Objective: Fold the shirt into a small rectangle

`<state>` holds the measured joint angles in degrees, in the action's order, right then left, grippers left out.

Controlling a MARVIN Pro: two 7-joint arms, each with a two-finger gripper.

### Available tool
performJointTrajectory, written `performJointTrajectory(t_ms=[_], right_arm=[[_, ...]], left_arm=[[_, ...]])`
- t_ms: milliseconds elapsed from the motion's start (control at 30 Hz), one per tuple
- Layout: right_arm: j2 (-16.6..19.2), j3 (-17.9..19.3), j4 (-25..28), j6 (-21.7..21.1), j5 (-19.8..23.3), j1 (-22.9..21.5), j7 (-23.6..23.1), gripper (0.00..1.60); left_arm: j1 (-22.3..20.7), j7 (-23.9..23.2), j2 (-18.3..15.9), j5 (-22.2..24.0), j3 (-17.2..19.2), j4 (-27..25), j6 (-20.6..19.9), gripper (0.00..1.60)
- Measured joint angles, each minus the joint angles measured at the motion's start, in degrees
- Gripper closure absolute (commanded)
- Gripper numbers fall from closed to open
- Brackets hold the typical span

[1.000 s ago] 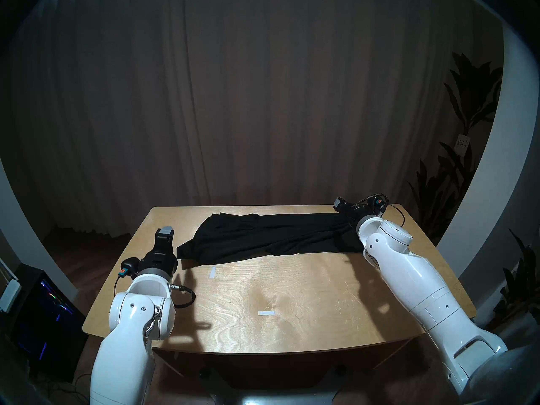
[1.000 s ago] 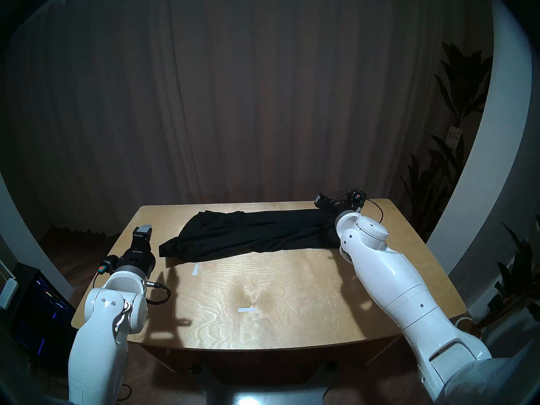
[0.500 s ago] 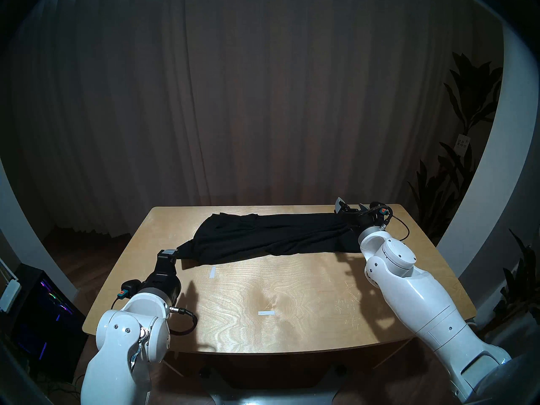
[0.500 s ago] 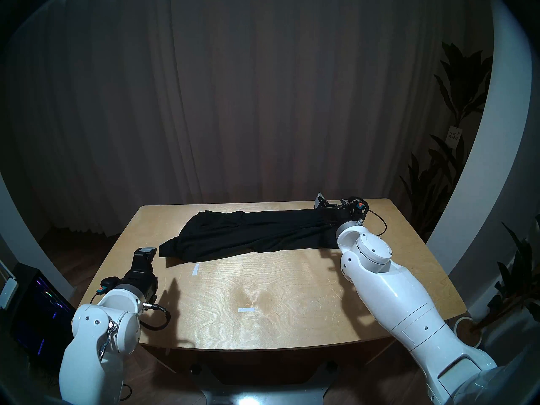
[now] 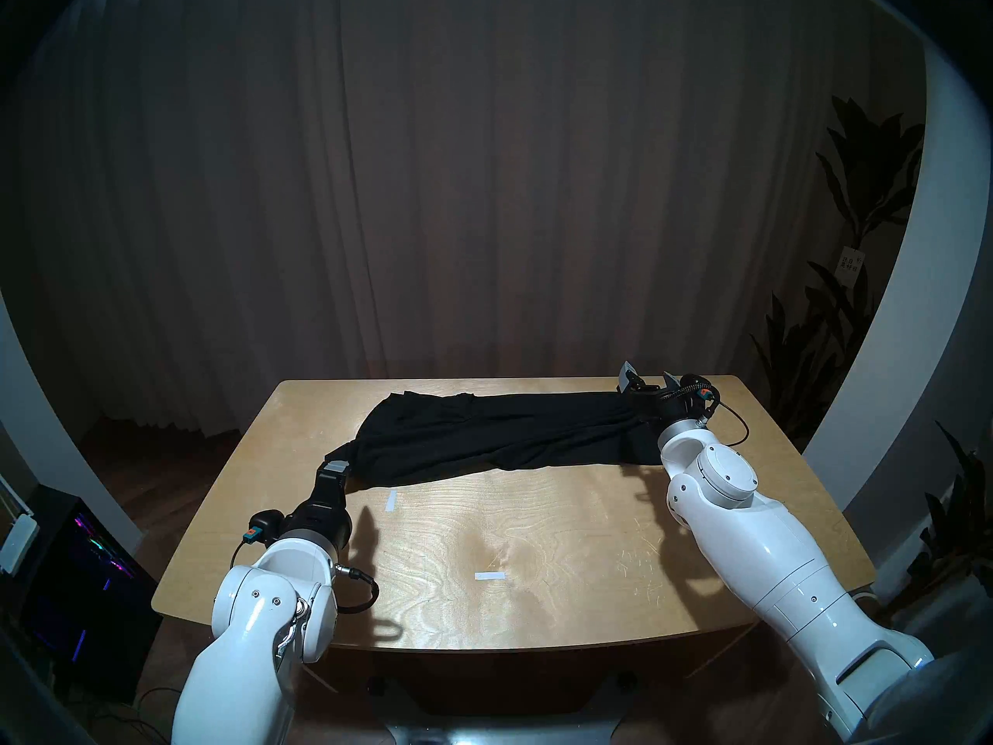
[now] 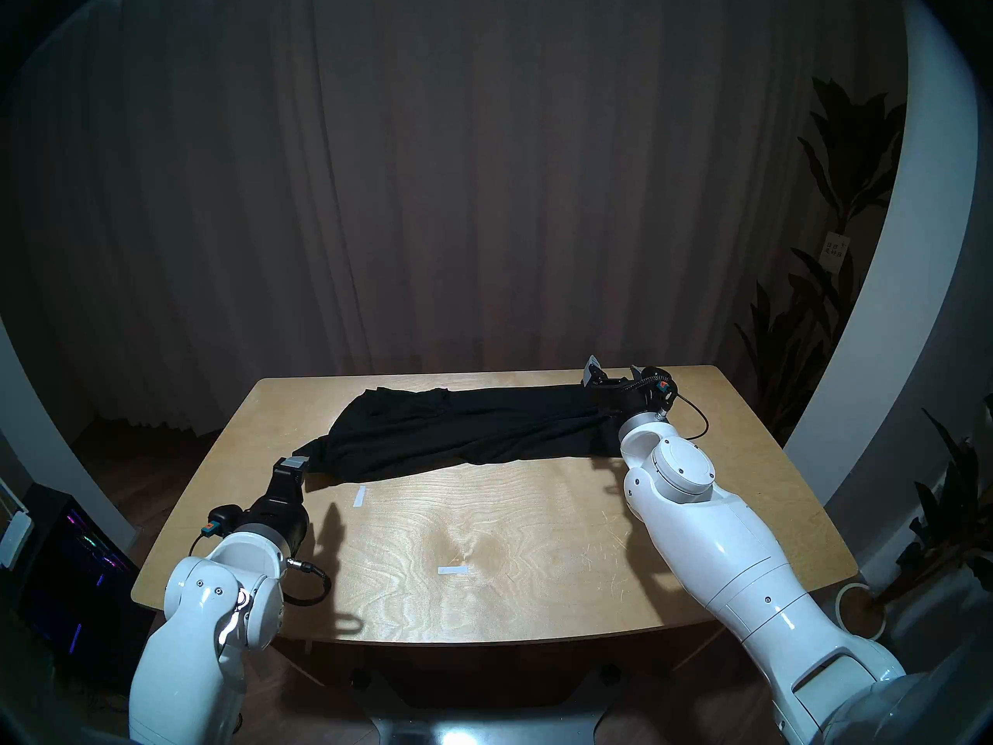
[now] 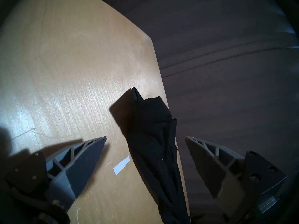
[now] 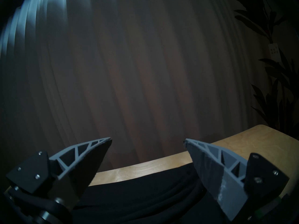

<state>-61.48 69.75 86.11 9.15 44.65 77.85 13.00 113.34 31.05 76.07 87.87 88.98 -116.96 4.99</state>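
The shirt (image 5: 499, 432) lies bunched in a long band across the far half of the worktop (image 5: 537, 539), unfolded; its near-left corner points toward the left gripper (image 7: 145, 138), whose jaws stand apart with the fabric between them, unclamped; the right gripper (image 8: 148, 140) sits at the shirt's far-right end, jaws likewise apart above the cloth, gripping nothing; two white tape strips, one (image 5: 390, 500) just beside the shirt's near edge, one (image 5: 490, 575) nearer the robot, lie on bare wood.
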Motion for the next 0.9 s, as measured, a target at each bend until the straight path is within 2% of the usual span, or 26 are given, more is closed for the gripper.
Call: performJointTrajectory(t_ms=[267, 600, 900], right_arm=[[1.3, 0.9, 1.3, 1.7, -1.6, 0.0, -0.5, 0.0], [2.0, 1.5, 2.1, 2.4, -2.7, 0.4, -0.3, 0.0], [2.3, 1.7, 3.1, 2.6, -3.3, 1.1, 1.3, 0.0]], left_arm=[[-2.8, -1.5, -0.1, 2.9, 0.1, 4.1, -1.7, 0.0], [-7.0, -5.1, 1.1, 4.6, 0.3, 9.3, -1.5, 0.0], [-11.6, -6.6, 1.8, 4.5, -1.7, 15.2, -1.5, 0.0]])
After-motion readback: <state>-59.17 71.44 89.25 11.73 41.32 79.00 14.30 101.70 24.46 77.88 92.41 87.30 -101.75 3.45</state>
